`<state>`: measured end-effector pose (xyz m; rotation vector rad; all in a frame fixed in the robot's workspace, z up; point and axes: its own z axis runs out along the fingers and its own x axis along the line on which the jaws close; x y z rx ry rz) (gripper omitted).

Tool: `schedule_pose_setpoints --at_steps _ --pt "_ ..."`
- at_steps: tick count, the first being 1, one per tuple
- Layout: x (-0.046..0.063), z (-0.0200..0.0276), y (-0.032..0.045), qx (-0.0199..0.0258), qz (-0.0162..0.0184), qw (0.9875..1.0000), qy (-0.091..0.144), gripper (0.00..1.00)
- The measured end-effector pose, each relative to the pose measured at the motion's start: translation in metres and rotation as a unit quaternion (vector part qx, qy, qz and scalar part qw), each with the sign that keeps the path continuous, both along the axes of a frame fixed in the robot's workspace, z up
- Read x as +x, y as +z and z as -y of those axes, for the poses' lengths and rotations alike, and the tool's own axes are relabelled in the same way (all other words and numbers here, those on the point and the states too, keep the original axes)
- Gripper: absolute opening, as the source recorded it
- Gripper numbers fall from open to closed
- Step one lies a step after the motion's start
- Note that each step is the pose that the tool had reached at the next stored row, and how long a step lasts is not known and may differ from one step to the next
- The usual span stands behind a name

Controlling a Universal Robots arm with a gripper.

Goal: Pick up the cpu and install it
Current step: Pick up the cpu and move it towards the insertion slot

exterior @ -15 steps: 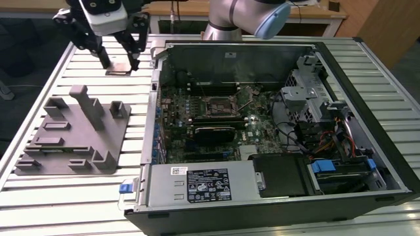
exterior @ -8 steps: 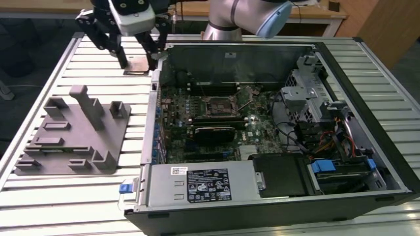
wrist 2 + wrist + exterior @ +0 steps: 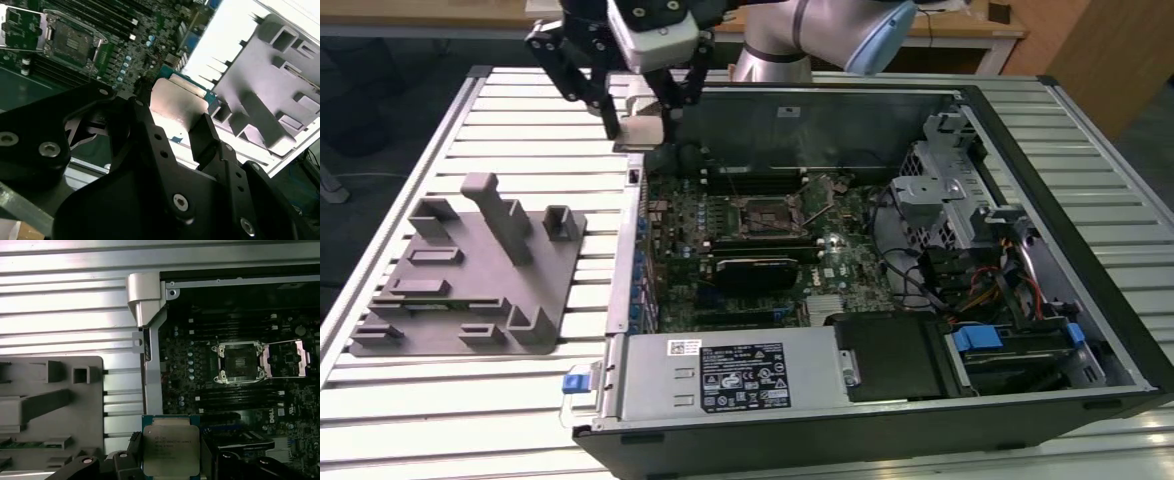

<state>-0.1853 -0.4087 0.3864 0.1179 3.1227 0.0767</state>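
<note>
Between fingers (image 3: 202, 137), cpu (image 3: 171, 450) level, metal top up

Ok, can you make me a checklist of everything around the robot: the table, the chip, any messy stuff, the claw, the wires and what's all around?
Surface: slatted metal table, carrying an open computer case and a grey fixture.
Job's things: the cpu is held in the air near the case's corner; the socket on the motherboard is open, its cover plate flipped aside.
Clutter: nothing seen.
Gripper: the gripper is shut on the cpu.
Cables: orange, red and black wires inside the case by the drive bays.
Surroundings: wooden furniture behind the table.
</note>
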Motion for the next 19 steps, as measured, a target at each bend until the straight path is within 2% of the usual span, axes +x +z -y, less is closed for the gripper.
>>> schedule_pose_setpoints --at_steps 19 --pt "0.086 0.0000 0.0000 0.0000 -0.0003 1.0000 0.000 0.55"
